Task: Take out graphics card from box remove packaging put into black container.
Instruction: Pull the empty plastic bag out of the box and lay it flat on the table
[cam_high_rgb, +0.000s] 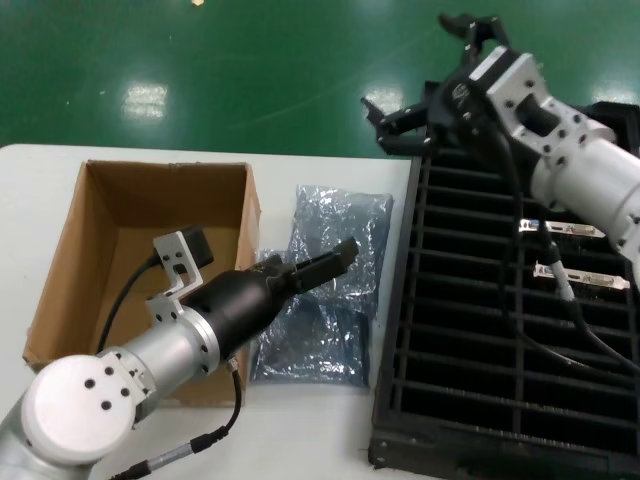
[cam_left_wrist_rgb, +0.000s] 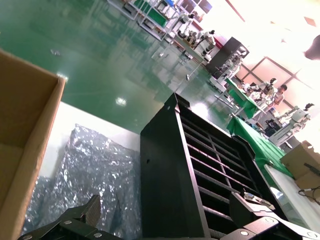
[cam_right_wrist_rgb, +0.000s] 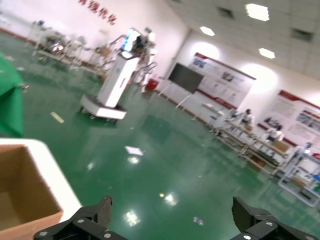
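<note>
Two bags (cam_high_rgb: 330, 290) lie on the table between the box (cam_high_rgb: 140, 270) and the container (cam_high_rgb: 500, 330), whose slots already hold two cards (cam_high_rgb: 575, 255). The left gripper (cam_high_rgb: 335, 262) hovers over the bags, fingers apart; it should descend squarely and pinch one layer only. The right gripper (cam_high_rgb: 430, 75) moves spread above the container's far edge.

Glossy green floor (cam_right_wrist_rgb: 150, 150), white wall (cam_right_wrist_rgb: 60, 12) behind, bright ceiling lights (cam_right_wrist_rgb: 257, 11) overhead
</note>
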